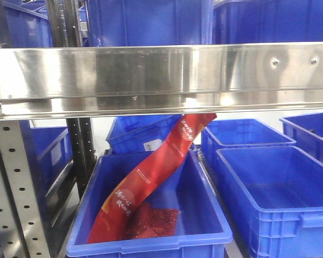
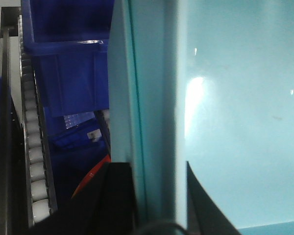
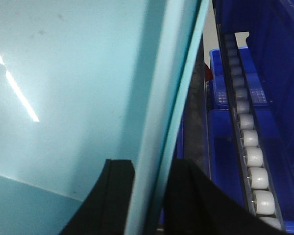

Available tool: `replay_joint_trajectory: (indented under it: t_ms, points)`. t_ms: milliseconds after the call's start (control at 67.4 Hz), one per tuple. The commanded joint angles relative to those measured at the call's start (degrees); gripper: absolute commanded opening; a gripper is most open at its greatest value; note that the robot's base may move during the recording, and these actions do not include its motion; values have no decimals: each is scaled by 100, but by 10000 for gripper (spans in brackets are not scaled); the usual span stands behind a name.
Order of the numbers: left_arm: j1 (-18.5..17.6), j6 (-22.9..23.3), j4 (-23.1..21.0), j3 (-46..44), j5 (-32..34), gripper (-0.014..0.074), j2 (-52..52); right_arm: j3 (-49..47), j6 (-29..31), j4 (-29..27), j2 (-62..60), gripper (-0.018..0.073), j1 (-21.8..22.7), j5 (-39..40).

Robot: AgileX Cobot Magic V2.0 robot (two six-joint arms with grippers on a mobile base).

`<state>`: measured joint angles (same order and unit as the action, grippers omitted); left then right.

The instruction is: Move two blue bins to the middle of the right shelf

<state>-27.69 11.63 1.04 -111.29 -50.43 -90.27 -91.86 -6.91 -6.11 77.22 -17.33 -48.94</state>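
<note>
Both wrist views are filled by a bin that looks pale teal up close. In the left wrist view its wall (image 2: 152,98) runs upright between the black fingers of my left gripper (image 2: 157,169), which is shut on it. My right gripper (image 3: 151,164) is shut on the opposite wall (image 3: 161,122) of the same bin (image 3: 63,98). The front view shows neither gripper. There, the wide shiny front rail of the right shelf middle (image 1: 161,72) crosses the frame, and dark blue bins (image 1: 151,21) stand above it. I cannot tell whether one of them is the held bin.
Under the rail a blue bin (image 1: 145,248) holds a long red strip (image 1: 156,166). More blue bins (image 1: 269,193) sit to its right and behind. A perforated steel upright (image 1: 16,188) stands at the left. White roller tracks (image 2: 34,147) (image 3: 250,147) flank the held bin.
</note>
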Motion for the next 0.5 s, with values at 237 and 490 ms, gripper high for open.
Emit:
replay_joint_trajectory:
  t_ms: [237, 490]
  points:
    - [-2, 55, -178, -105, 825, -111, 99, -78, 179, -75, -108, -154, -2, 342]
    - [-2, 55, -178, -105, 848, -111, 100, -78, 179, -75, -108, -154, -2, 435]
